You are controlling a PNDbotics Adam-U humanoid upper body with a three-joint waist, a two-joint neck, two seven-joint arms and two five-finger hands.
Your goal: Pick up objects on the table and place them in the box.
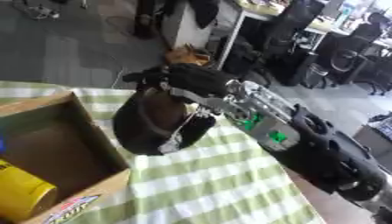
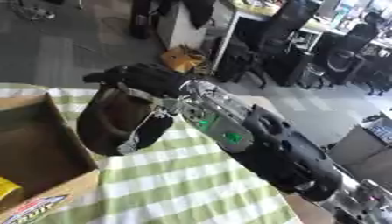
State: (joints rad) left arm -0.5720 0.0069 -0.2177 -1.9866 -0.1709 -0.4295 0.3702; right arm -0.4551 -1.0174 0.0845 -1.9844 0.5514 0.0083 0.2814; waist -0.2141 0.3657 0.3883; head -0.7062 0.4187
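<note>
My right hand (image 1: 191,79) reaches in from the right and is curled round a dark brown bowl (image 1: 152,119). Its fingers lie over the bowl's top rim and its thumb (image 1: 197,127) is against the bowl's right side. The bowl is tilted on edge, its hollow facing me, and hangs over the table just beside the right wall of the open cardboard box (image 1: 107,151). Inside the box, at the lower left, lies a yellow cylinder (image 1: 23,194). My left hand shows in neither view.
A green and white checked cloth (image 1: 222,188) covers the table, whose right edge runs down past my forearm (image 1: 321,153). A bit of blue (image 1: 1,144) shows in the box at the left edge. Beyond the table are grey floor, desks and office chairs.
</note>
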